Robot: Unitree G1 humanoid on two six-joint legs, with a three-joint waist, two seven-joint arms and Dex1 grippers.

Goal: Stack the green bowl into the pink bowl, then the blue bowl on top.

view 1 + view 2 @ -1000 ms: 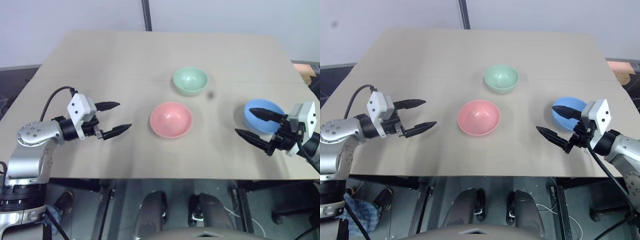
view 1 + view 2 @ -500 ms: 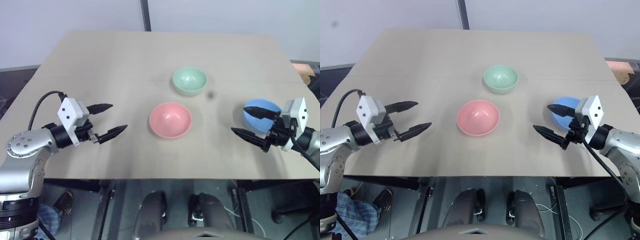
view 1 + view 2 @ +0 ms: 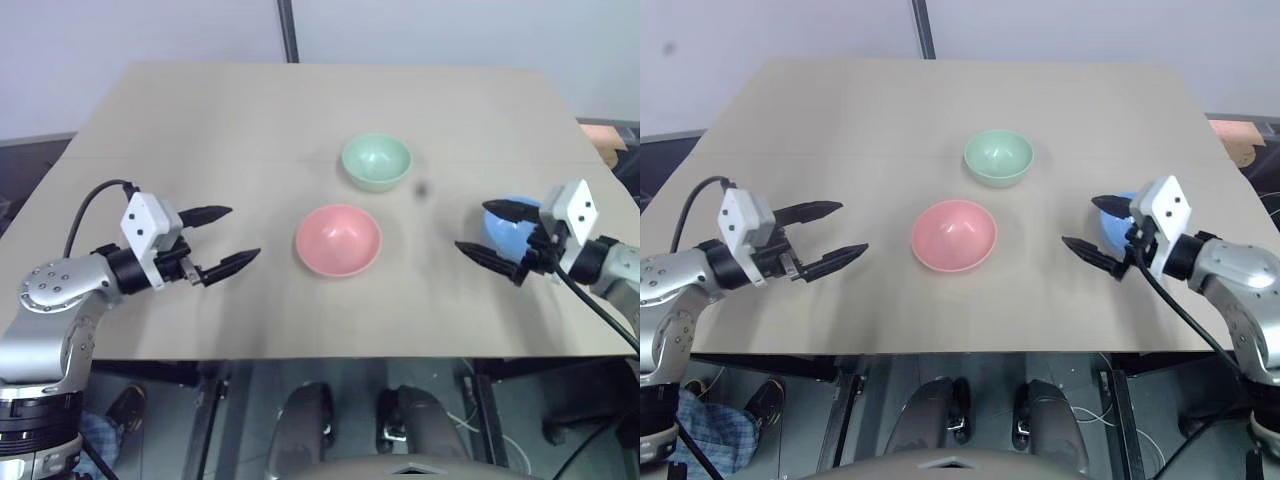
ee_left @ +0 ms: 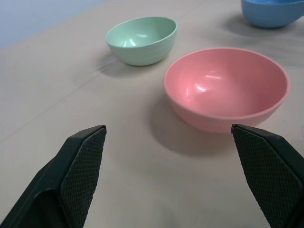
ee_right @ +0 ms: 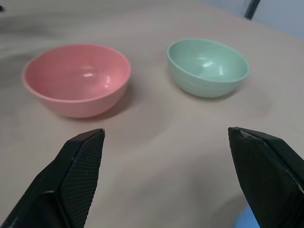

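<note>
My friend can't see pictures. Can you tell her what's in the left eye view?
Three small empty bowls sit apart on a tan table: pink bowl in the middle, green bowl behind it, blue bowl at right. The left gripper and right gripper hover with jaws open.

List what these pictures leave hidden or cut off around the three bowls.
- Blue bowl: in the left eye view, the open right gripper covers its near side.
- Blue bowl in the left wrist view: cut off by the picture's edge.
- Small dark spot near the green bowl: too small to identify.
</note>
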